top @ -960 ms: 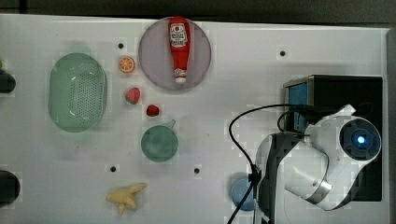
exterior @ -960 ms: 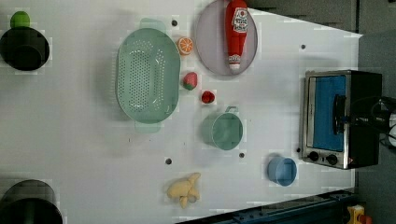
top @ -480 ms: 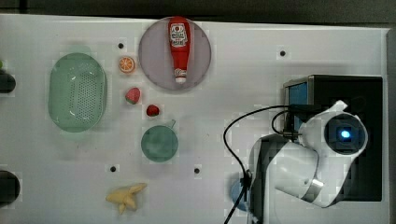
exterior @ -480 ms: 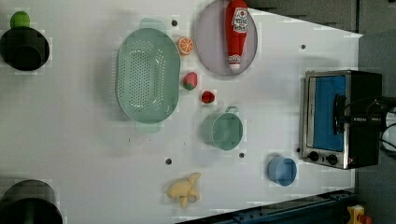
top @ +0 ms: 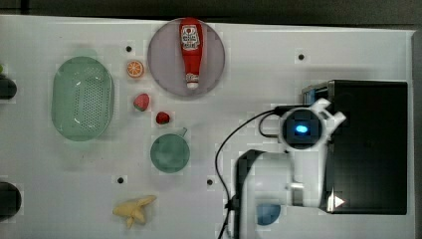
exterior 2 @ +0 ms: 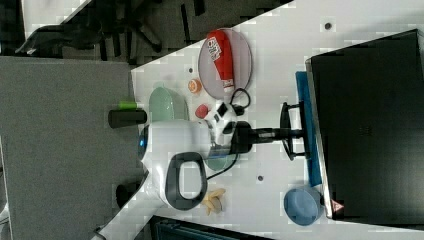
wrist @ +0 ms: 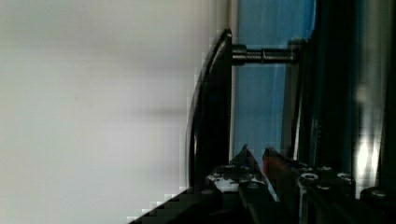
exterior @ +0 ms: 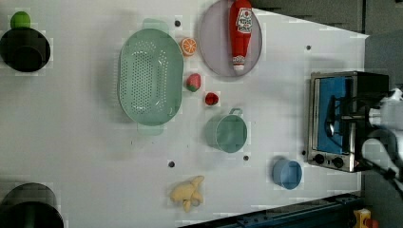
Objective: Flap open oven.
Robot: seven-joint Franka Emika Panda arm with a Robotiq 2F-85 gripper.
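Oven (exterior: 335, 121) sits at the left view's right edge of the table (exterior: 85, 142), door partly open. Looks heavy and rigid, door hinged and glass-fronted, so I'd grab the bar handle (exterior 2: 286, 131) mid-span and pull gently. Gripper (exterior 2: 292, 132) is at the handle, jaws nearly closed, a narrow gap; can't tell if it's actually clamping the bar.

In the top view, you see the arm (top: 298, 149) covering most of the oven (top: 370, 149) front and half the blue cup (top: 268, 214) at six o'clock. The wrist view cuts off the handle (wrist: 210, 102); the fingertips (wrist: 245, 156) possibly touch.
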